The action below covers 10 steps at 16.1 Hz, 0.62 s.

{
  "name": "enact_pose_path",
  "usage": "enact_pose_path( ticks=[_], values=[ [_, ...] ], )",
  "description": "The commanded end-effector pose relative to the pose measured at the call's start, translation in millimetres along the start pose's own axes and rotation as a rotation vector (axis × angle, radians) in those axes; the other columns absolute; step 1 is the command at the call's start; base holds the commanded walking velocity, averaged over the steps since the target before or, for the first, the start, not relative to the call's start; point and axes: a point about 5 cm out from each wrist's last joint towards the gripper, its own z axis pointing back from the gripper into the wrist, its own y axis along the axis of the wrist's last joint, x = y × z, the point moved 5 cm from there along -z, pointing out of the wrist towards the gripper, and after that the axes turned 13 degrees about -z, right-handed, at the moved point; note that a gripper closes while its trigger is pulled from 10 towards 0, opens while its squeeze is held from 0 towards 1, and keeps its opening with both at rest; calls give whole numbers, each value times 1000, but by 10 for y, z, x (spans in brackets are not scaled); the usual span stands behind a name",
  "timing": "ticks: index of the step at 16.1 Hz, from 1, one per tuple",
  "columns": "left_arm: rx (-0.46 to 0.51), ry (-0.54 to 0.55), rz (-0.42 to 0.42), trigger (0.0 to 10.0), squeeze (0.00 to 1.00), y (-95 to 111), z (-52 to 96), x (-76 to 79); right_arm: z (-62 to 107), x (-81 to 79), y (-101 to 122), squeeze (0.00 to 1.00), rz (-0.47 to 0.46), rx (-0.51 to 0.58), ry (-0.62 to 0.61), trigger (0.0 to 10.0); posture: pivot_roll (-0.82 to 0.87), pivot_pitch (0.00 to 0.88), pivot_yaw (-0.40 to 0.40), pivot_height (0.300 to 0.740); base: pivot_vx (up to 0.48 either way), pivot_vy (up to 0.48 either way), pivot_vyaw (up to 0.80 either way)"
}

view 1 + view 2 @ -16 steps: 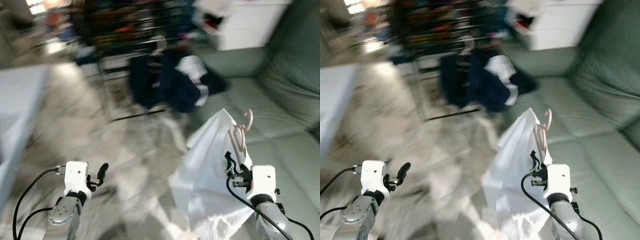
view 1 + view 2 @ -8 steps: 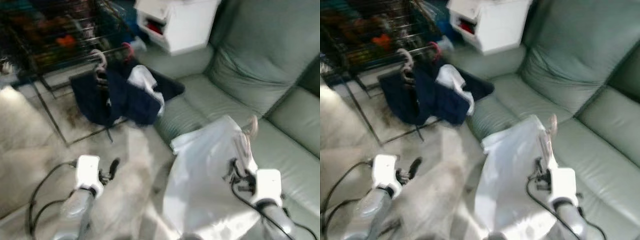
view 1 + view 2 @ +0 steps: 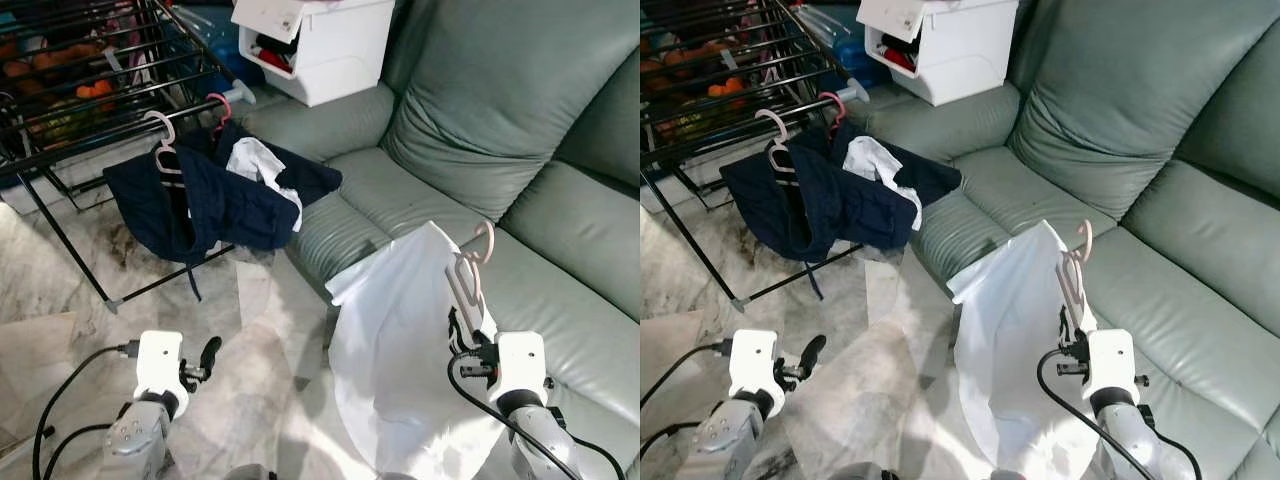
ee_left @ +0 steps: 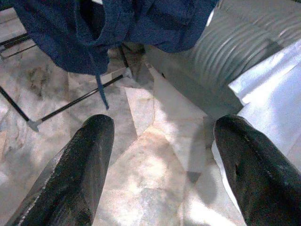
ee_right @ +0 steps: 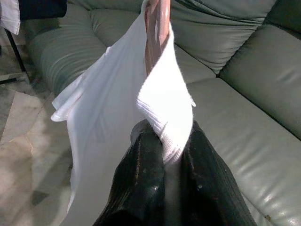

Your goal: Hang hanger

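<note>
Right gripper (image 3: 462, 345) pinching white shirt (image 3: 400, 340) on pink hanger (image 3: 470, 270); left gripper (image 4: 160, 155) spread.

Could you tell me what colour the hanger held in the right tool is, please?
Pale pink; the hanger shows best in the left eye view, above the white garment.

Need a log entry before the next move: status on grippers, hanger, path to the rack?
Right gripper shut on hanger with white shirt. Left gripper open, empty. Drying rack ahead left, navy clothes already hanging there.
</note>
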Motion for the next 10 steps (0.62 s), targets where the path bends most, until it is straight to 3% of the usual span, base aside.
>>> enact_pose_path(
  ticks=[1,6,10],
  values=[
    [26,-7,40,10000,0,50,15,-39,-18,5,113,0,-23,46,5,10000,-72,0,27,740,0,0,0],
    [10,-1,41,10000,0,-6,40,-54,-46,-26,106,0,-28,41,20,10000,-55,0,8,740,0,0,0],
    [-1,5,40,10000,0,-90,74,-91,-104,-162,96,0,-44,38,53,10000,-41,0,-1,740,0,0,0]
  ],
)
